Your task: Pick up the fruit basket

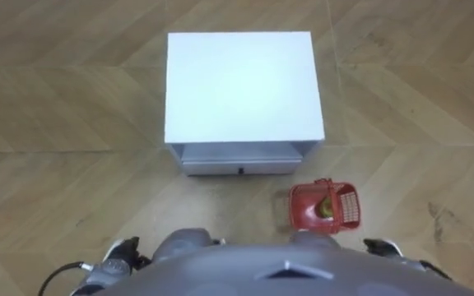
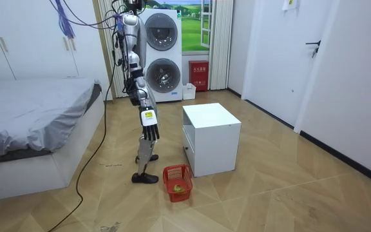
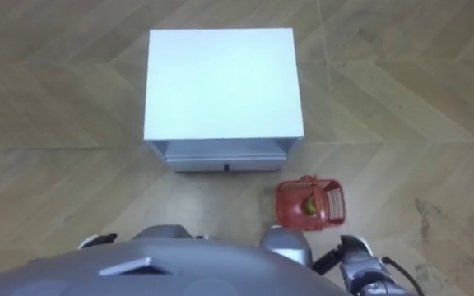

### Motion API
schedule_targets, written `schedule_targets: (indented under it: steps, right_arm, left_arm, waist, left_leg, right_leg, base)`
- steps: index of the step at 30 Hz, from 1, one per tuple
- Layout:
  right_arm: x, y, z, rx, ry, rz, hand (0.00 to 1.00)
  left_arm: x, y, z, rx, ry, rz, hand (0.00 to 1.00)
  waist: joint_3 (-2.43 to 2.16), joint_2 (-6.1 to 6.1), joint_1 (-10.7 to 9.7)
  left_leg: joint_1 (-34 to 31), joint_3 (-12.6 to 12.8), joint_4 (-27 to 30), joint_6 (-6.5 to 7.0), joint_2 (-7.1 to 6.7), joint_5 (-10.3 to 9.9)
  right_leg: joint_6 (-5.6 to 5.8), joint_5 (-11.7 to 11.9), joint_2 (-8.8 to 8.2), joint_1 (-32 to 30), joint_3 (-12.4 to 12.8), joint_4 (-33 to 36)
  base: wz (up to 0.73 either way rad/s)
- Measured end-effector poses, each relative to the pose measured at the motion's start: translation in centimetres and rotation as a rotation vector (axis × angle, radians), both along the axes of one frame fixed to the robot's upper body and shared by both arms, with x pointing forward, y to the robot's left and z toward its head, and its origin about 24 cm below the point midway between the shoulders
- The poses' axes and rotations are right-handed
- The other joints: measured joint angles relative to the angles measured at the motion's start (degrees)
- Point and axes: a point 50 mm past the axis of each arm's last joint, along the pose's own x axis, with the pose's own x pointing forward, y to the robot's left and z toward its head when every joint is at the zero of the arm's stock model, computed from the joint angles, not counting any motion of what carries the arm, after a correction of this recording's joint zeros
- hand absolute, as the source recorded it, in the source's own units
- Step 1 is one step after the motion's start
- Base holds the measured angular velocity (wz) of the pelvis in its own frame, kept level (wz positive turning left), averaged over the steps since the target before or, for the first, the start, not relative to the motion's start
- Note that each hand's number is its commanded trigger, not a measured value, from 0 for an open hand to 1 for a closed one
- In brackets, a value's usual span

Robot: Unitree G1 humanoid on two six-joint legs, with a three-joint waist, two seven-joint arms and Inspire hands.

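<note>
Two risks stand out for us, with nothing yet gripped. At the lower left of the head camera's view the left robot hand (image 1: 120,253) hangs beside the body. We cannot tell whether it is spread or closed, and it is well apart from the task's thing. In the middle stands the white cabinet (image 1: 241,82), its drawer (image 1: 239,168) facing the robot. Right of that, on the floor (image 1: 56,181) near the cabinet's front corner and the robot's right foot, sits the red basket (image 1: 303,212), upright, with a yellowish fruit (image 1: 326,207) inside. Farther right, the right robot hand (image 2: 151,132) hangs beside the thigh, fingers straight and relaxed, holding nothing.

The first risk, as we judge it, is the reach down. The robot stands fully upright and the basket is on the floor, so the pick calls for a deep bend or squat. Leaning forward could bring the upper body against the cabinet or unsettle its balance. The second risk is the grasp itself. The basket looks light, so a hand landing off-centre on the rim could tip it and spill the fruit, or push it away across the smooth floor. A foot shuffling closer could nudge it too.
</note>
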Motion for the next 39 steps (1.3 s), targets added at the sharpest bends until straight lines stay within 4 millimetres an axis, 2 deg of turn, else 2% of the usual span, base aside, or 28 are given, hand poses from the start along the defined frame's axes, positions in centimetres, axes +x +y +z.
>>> schedule_targets:
  steps: [1,2,3,4,5,6,7,8,9,10,11,12,13,14,15,16,17,18,20,21,23,25,29,30,33,35,39]
  right_arm:
    - [1.7,-0.1,0.6,0.009,-0.1,-0.079,0.0]
    - [2.5,-0.3,1.0,0.012,-0.164,-0.149,0.0]
    - [2.8,-0.5,1.1,0.014,-0.194,-0.179,0.0]
    - [4.1,-0.5,1.6,0.022,-0.262,-0.234,0.0]
    - [6.3,-0.3,2.4,0.046,-0.347,-0.273,0.0]
    - [7.7,-0.2,2.9,0.056,-0.396,-0.283,0.0]
    - [10.7,0.0,4.3,0.074,-0.498,-0.298,0.0]
    - [13.5,-0.1,6.0,0.081,-0.598,-0.299,0.0]
    - [14.8,-0.2,6.9,0.084,-0.641,-0.297,0.0]
    - [17.1,-0.6,8.7,0.094,-0.725,-0.304,0.0]
    - [18.8,-1.2,10.2,0.094,-0.789,-0.312,0.0]
    - [19.5,-1.4,10.9,0.091,-0.813,-0.31,0.0]
    - [20.5,-1.7,12.1,0.087,-0.858,-0.304,0.0]
    - [21.1,-2.0,12.9,0.08,-0.897,-0.297,0.0]
    - [21.0,-2.2,12.9,0.077,-0.898,-0.297,0.0]
    - [20.6,-2.2,12.5,0.073,-0.884,-0.298,0.0]
    - [20.2,-2.3,12.2,0.071,-0.875,-0.302,0.0]
    - [20.1,-2.4,12.1,0.073,-0.871,-0.308,0.0]
    - [19.7,-2.8,12.0,0.086,-0.872,-0.346,0.0]
    - [19.6,-3.1,11.9,0.087,-0.871,-0.359,0.0]
    - [19.0,-3.8,12.0,0.076,-0.887,-0.399,0.0]
    - [19.2,-3.8,12.3,0.065,-0.908,-0.396,0.0]
    - [19.2,-3.8,13.0,0.064,-0.951,-0.382,0.0]
    - [19.2,-3.8,12.9,0.062,-0.951,-0.381,0.0]
    - [18.7,-3.9,12.6,0.05,-0.936,-0.375,0.0]
    - [18.3,-4.0,12.3,0.045,-0.927,-0.377,0.0]
    - [17.7,-4.2,11.9,0.035,-0.911,-0.384,0.0]
  left_arm:
    - [0.2,0.8,0.2,0.013,-0.027,0.05,0.0]
    - [0.2,1.5,0.4,0.029,-0.041,0.079,0.0]
    - [0.2,1.8,0.5,0.037,-0.046,0.089,0.0]
    - [0.4,2.6,0.7,0.055,-0.064,0.11,0.0]
    - [0.6,3.5,1.0,0.08,-0.082,0.138,0.0]
    - [0.7,4.0,1.2,0.095,-0.088,0.152,0.0]
    - [1.0,4.8,1.5,0.123,-0.105,0.176,0.0]
    - [1.8,5.3,1.8,0.142,-0.127,0.2,0.0]
    - [2.2,5.4,1.9,0.15,-0.14,0.213,0.0]
    - [3.5,5.7,2.2,0.167,-0.169,0.218,0.0]
    - [4.8,5.8,2.5,0.184,-0.195,0.219,0.0]
    - [5.6,5.9,2.7,0.189,-0.211,0.228,0.0]
    - [7.1,6.0,3.1,0.198,-0.25,0.236,0.0]
    - [8.1,5.8,3.3,0.198,-0.283,0.24,0.0]
    - [8.3,5.7,3.4,0.194,-0.294,0.243,0.0]
    - [8.7,5.6,3.5,0.189,-0.306,0.238,0.0]
    - [8.7,5.4,3.4,0.186,-0.305,0.231,0.0]
    - [8.5,5.4,3.3,0.187,-0.298,0.23,0.0]
    - [7.2,5.4,2.9,0.19,-0.257,0.232,0.0]
    - [6.8,5.4,2.8,0.189,-0.249,0.241,0.0]
    - [6.0,5.5,2.6,0.201,-0.234,0.258,0.0]
    - [5.4,5.6,2.5,0.213,-0.227,0.26,0.0]
    - [4.5,5.5,2.3,0.23,-0.208,0.227,0.0]
    - [4.4,5.5,2.3,0.231,-0.206,0.228,0.0]
    - [3.5,5.5,2.1,0.234,-0.191,0.231,0.0]
    - [2.6,5.6,2.0,0.237,-0.174,0.233,0.0]
    - [1.3,5.6,1.8,0.234,-0.147,0.236,0.0]
  waist:
    - [0.17,-0.15,0.0]
    - [0.15,-0.56,0.0]
    - [0.19,-0.73,0.4]
    - [-0.22,-2.49,1.4]
    - [-0.21,-3.1,2.2]
    - [-0.21,-3.44,2.3]
    - [-0.26,-4.28,2.3]
    - [0.1,-4.53,2.3]
    - [0.21,-4.5,2.5]
    - [0.31,-4.62,2.8]
    - [0.57,-5.16,3.6]
    - [0.76,-5.56,3.7]
    - [1.35,-6.66,3.6]
    - [1.58,-6.82,3.0]
    - [1.67,-6.98,2.6]
    - [1.97,-7.34,2.1]
    - [2.2,-7.73,2.3]
    - [2.35,-7.92,2.1]
    - [2.94,-8.89,2.0]
    - [2.95,-9.04,1.8]
    - [2.93,-10.5,1.5]
    - [2.73,-11.04,1.3]
    - [2.27,-11.75,0.2]
    - [2.22,-11.82,0.1]
    - [2.18,-11.87,-0.3]
    - [2.18,-11.87,-1.2]
    - [2.16,-11.87,-1.5]
  left_leg:
    - [-3.3,0.5,3.0,0.96,0.54,-0.7]
    - [-5.0,1.1,5.5,1.68,0.44,-1.6]
    - [-5.7,1.4,6.7,1.96,0.13,-2.0]
    - [-7.7,1.7,8.9,2.42,-0.69,-2.6]
    - [-11.0,1.6,12.7,2.68,-0.77,-3.6]
    - [-13.2,1.4,15.0,2.81,-0.72,-4.2]
    - [-18.3,1.3,20.1,3.15,-0.63,-5.3]
    - [-23.8,1.0,26.0,3.49,-0.51,-6.6]
    - [-26.7,0.9,29.0,3.59,-0.48,-7.4]
    - [-32.9,0.9,35.6,3.9,-0.48,-9.1]
    - [-38.6,1.3,42.3,4.12,-0.79,-10.7]
    - [-41.3,1.6,45.5,4.39,-1.17,-11.2]
    - [-46.3,2.8,51.5,5.15,-1.64,-12.2]
    - [-50.8,3.0,57.6,5.59,-2.36,-12.9]
    - [-52.4,3.2,60.1,5.8,-2.64,-13.1]
    - [-55.1,3.3,64.3,5.51,-3.35,-13.6]
    - [-57.4,3.7,67.3,5.41,-3.34,-13.8]
    - [-58.4,3.9,68.5,5.38,-3.32,-13.8]
    - [-60.8,4.4,72.1,5.3,-3.54,-13.8]
    - [-61.0,4.4,72.8,5.35,-3.71,-13.9]
    - [-61.3,5.0,74.2,5.16,-4.42,-13.8]
    - [-61.3,5.0,74.7,4.84,-4.46,-13.6]
    - [-61.2,4.8,74.7,3.72,-6.28,-13.0]
    - [-61.2,4.8,74.7,3.64,-6.33,-13.0]
    - [-61.2,4.8,74.8,3.37,-6.41,-12.9]
    - [-61.3,4.9,74.9,2.74,-6.89,-12.9]
    - [-61.3,4.9,75.6,1.64,-7.03,-13.0]
  right_leg:
    - [-0.54,-2.1,-1.31,-3.3,-0.7,7.8]
    - [-0.86,-3.9,-3.17,-4.3,-1.2,19.8]
    - [-0.94,-4.1,-4.04,-4.2,-0.7,25.7]
    - [-1.08,-3.9,-5.48,-3.8,0.9,36.0]
    - [-1.11,-3.6,-6.26,-2.6,1.3,43.0]
    - [-1.09,-3.4,-6.42,-2.0,1.3,45.2]
    - [-1.05,-3.4,-7.13,-0.7,1.3,48.6]
    - [-0.79,-3.5,-7.39,0.7,1.4,50.1]
    - [-0.7,-3.6,-7.46,1.2,1.6,50.5]
    - [-0.28,-3.9,-7.79,1.9,2.2,51.2]
    - [0.38,-4.6,-8.1,1.9,3.9,52.0]
    - [0.69,-5.1,-8.3,1.9,4.7,52.7]
    - [0.4,-6.6,-9.21,1.2,6.6,55.4]
    - [0.8,-13.0,-9.07,0.5,7.5,62.2]
    - [0.36,-15.4,-9.07,0.4,7.5,65.3]
    - [-0.52,-17.8,-9.27,-0.3,7.8,71.3]
    - [-0.95,-18.8,-9.24,-1.5,8.7,76.6]
    - [-1.07,-19.1,-9.27,-2.2,9.0,78.9]
    - [-0.97,-19.3,-9.3,-3.5,10.3,85.6]
    - [-0.99,-19.3,-9.3,-3.3,10.2,86.5]
    - [-1.21,-19.2,-10.17,-2.9,10.5,89.6]
    - [-1.28,-19.3,-10.62,-2.8,10.5,90.8]
    - [-0.85,-20.0,-11.85,-2.0,10.0,91.9]
    - [-0.81,-20.0,-11.97,-2.0,10.1,92.0]
    - [-1.04,-20.3,-11.81,-1.9,10.5,92.4]
    - [-1.33,-21.2,-11.35,-1.0,10.6,92.5]
    - [-2.06,-23.3,-10.35,0.5,10.9,92.8]
  base:
    - [0.22]
    - [0.48]
    - [0.57]
    - [0.27]
    - [0.14]
    - [0.09]
    - [0.13]
    - [0.14]
    - [0.13]
    - [0.09]
    - [0.13]
    - [0.3]
    - [0.52]
    - [0.59]
    - [0.61]
    - [0.42]
    - [0.31]
    - [0.11]
    - [0.02]
    - [0.14]
    - [0.12]
    - [-0.02]
    - [0.03]
    - [0.0]
    - [0.02]
    - [0.11]
    - [0.08]
